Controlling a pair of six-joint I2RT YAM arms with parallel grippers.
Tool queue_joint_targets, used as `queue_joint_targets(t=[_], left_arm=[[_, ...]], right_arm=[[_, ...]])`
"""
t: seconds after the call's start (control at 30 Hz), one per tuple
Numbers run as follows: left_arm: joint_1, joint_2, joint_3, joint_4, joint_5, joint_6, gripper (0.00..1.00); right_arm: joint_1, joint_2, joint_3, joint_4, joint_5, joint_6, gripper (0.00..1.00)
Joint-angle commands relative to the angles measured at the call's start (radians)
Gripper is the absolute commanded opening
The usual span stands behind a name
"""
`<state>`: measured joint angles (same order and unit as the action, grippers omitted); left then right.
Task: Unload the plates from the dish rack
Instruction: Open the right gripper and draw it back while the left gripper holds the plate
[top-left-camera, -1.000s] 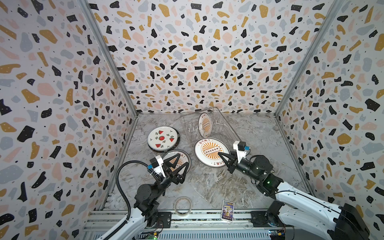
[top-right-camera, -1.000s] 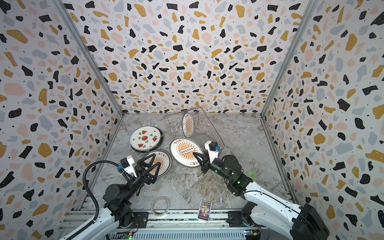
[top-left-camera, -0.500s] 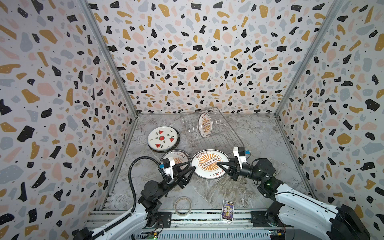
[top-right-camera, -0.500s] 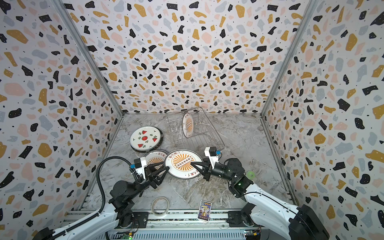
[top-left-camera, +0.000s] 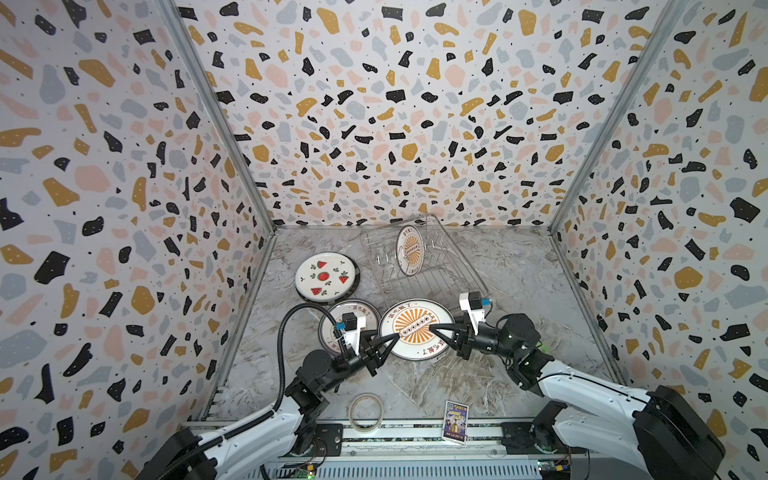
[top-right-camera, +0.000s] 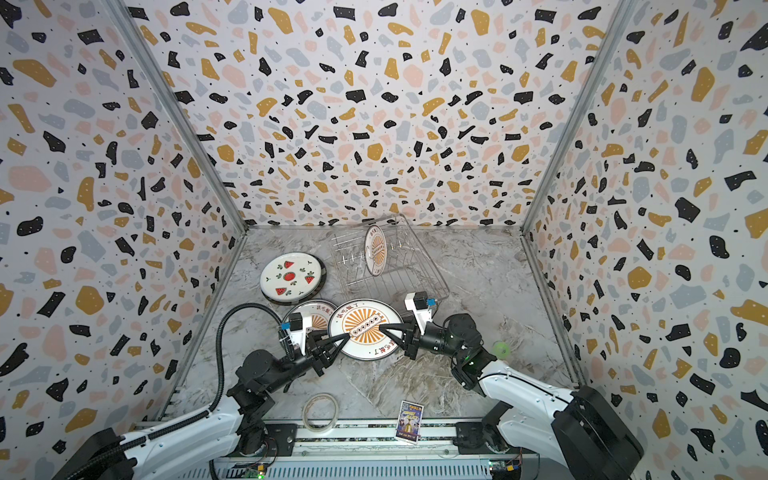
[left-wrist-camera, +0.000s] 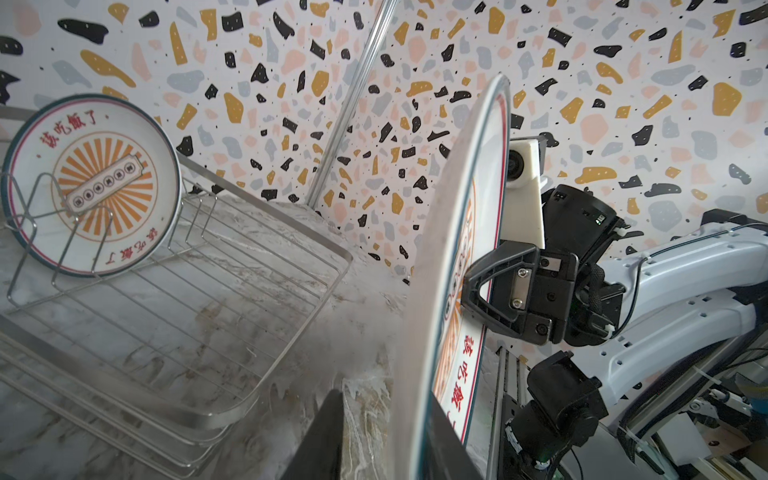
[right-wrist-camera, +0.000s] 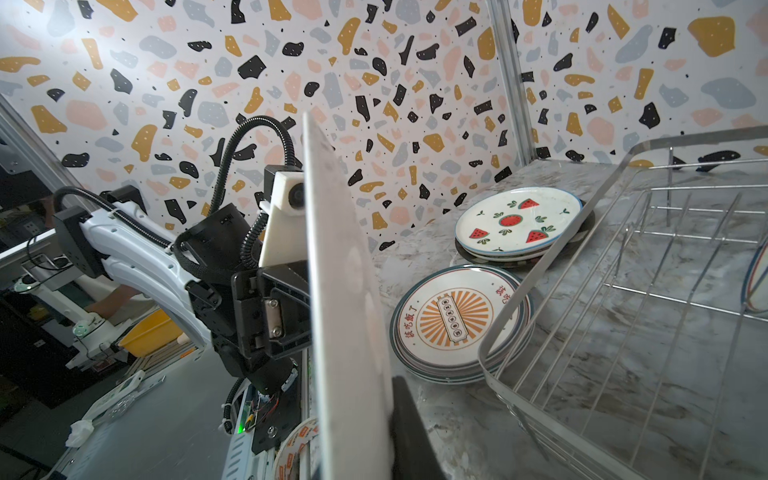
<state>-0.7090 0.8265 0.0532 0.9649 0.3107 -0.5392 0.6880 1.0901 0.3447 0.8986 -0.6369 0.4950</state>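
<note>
- since a second ago the left gripper (top-left-camera: 392, 342) has swung off the flat stack and is closing from wide apart onto the left rim of the held plate (top-left-camera: 417, 329); the right gripper (top-left-camera: 436, 331) stays clamped on its right rim.
- the held plate, nearly upright with its face toward the robot, hangs between both arms just in front of the dish rack (top-left-camera: 434, 279).
- the thin-wire rack holds one racked plate (top-left-camera: 409, 250), upright against its prongs.
- glossy round plates lie flat on the marbled table (top-left-camera: 519, 291): a watermelon stack (top-left-camera: 326, 276) and a sunburst stack (right-wrist-camera: 457, 320).
- the left wrist camera (top-left-camera: 351, 326) hides part of the sunburst stack; plate counts per stack are unclear.
</note>
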Motion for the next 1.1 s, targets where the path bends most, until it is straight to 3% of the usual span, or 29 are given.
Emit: queue_joint_targets(t=[0.0,0.4,0.53,0.7,0.87,0.97,1.07], left_arm=[[-0.009,0.033,0.024,0.095,0.019,0.001,0.27],[-0.03,0.069,0.028,0.114,-0.031,0.0,0.11],[-0.033,0.083,0.035,0.112,-0.031,0.001,0.02],[-0.033,0.073,0.028,0.095,-0.079,-0.02,0.0],[-0.033,0.063,0.053,0.005,-0.186,-0.034,0.0],[-0.033,0.065,0.054,0.027,-0.183,-0.037,0.0],[-0.033,0.064,0.054,0.043,-0.18,-0.046,0.0]], right_arm=[[-0.002,0.011,0.03,0.059,0.02,0.007,0.08],[-0.009,0.065,0.031,0.084,0.025,0.018,0.08],[-0.021,0.075,0.037,0.085,0.023,0.033,0.12],[-0.019,0.098,0.064,0.04,0.038,0.027,0.2],[-0.005,0.096,0.085,-0.062,0.189,0.023,0.31],[0.024,0.092,0.098,-0.116,0.297,0.003,0.32],[0.055,0.083,0.114,-0.18,0.427,-0.023,0.45]])
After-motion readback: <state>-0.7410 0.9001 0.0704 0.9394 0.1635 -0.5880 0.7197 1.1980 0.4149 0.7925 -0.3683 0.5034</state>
